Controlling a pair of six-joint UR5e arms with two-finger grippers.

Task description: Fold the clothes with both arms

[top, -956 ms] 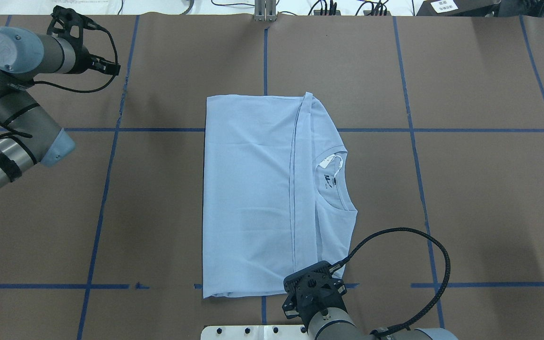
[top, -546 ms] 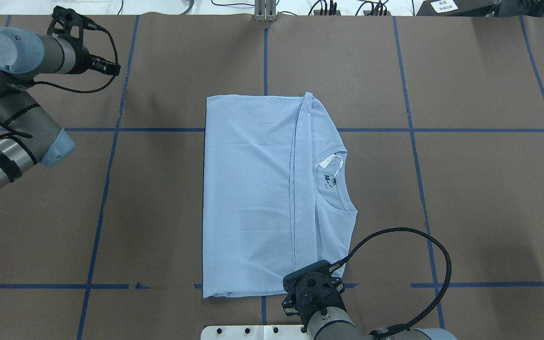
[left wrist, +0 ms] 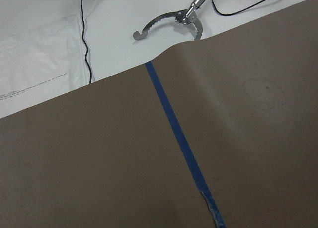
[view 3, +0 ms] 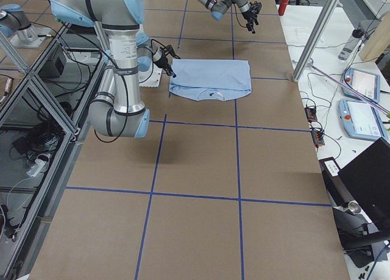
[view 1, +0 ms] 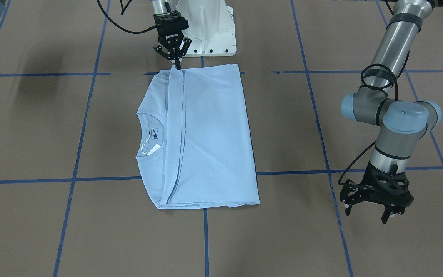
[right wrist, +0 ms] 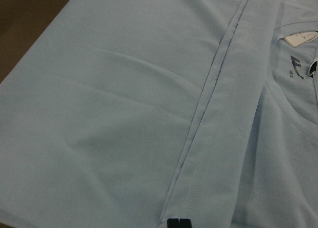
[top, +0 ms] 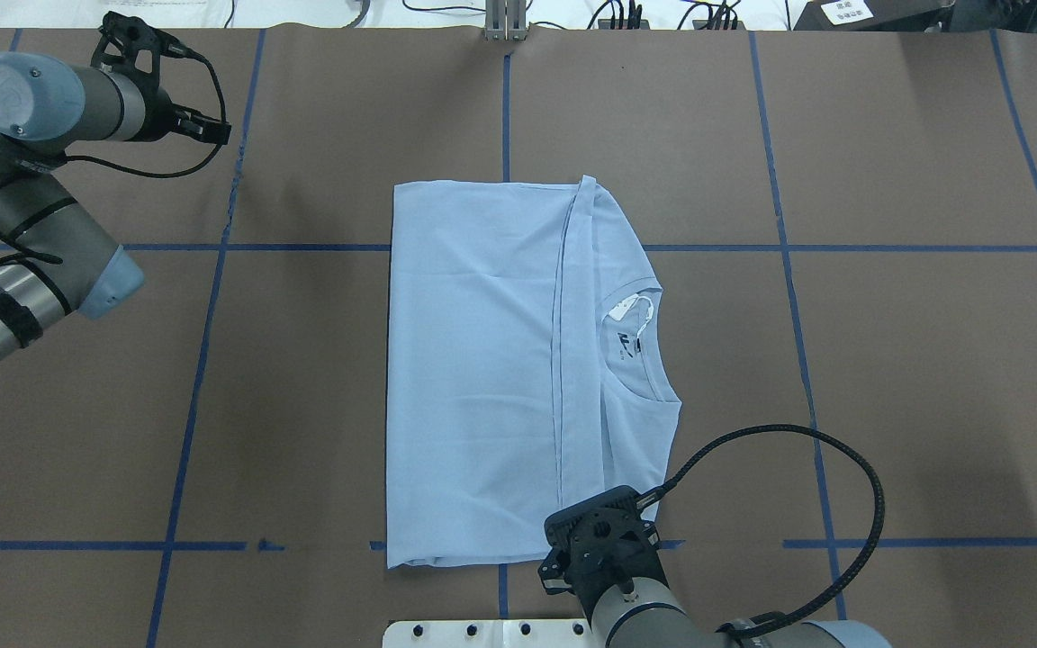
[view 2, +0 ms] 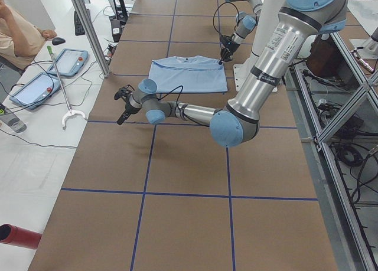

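The light blue T-shirt [top: 482,360] lies folded into a rectangle mid-table, with its collar [top: 653,369] and white neck tag [top: 631,308] showing on the right side. My right gripper [view 1: 176,66] is at the shirt's edge nearest the robot base, shut on the folded hem strip [right wrist: 208,138]; its fingertips [right wrist: 178,222] pinch the fabric. Its wrist [top: 604,549] covers that corner from above. My left gripper [view 1: 367,214] hangs open over bare table far to the shirt's left, holding nothing.
The white pedestal base [view 1: 210,34] stands just behind the right gripper. Blue tape lines [top: 203,360] grid the brown table. Beyond the far edge lie cables and a metal grabber tool [left wrist: 169,27]. A person [view 2: 18,35] sits past the table's far side.
The right wrist has risen slightly and its cable loop still arcs out to the right. The shirt and the left arm look unchanged.
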